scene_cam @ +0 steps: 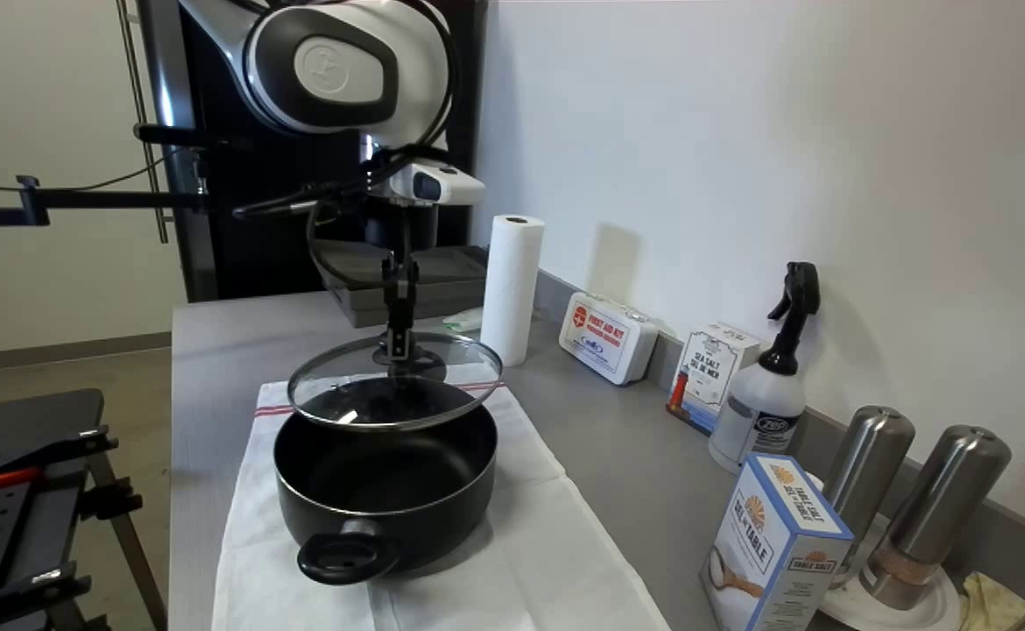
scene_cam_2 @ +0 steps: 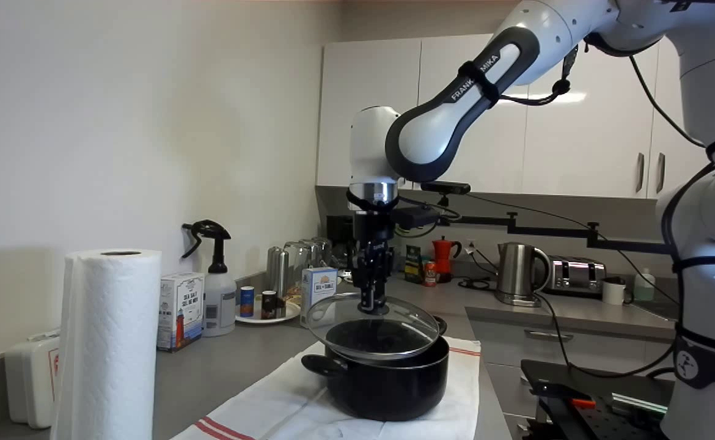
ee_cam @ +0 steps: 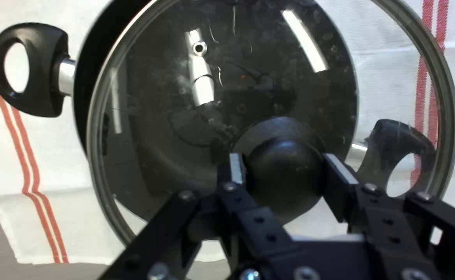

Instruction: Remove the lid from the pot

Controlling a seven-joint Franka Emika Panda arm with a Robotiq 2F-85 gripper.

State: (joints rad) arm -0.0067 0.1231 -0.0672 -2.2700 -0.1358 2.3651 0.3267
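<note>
My pincer (ee_cam: 287, 169): clamped at width of black knob (ee_cam: 285, 188), fingers (ee_cam: 237, 169) on either side, glass lid (ee_cam: 266, 89) hanging from it. Lid: raised above pot (scene_cam: 432, 530), shifted away from ring handle (ee_cam: 49, 70) at left of wrist view. Best practice, I judge: firm squeeze, straight rise for ample clearance, levelling, only then sideways carry over white cloth (scene_cam: 517, 561). Axis: lid round, no long one; knob upward; slight tilt in both exterior views, low edge away from wall (scene_cam: 740, 166).

1. Wrist view: bright reflections streak the lid (ee_cam: 266, 97) beyond the gripper (ee_cam: 286, 171), whose nearest parts blur.
2. In an exterior view, glare on the cabinets (scene_cam_2: 504, 140) behind the gripper.
3. Soft shadows on the wall (scene_cam: 740, 131) beside the gripper.
</note>
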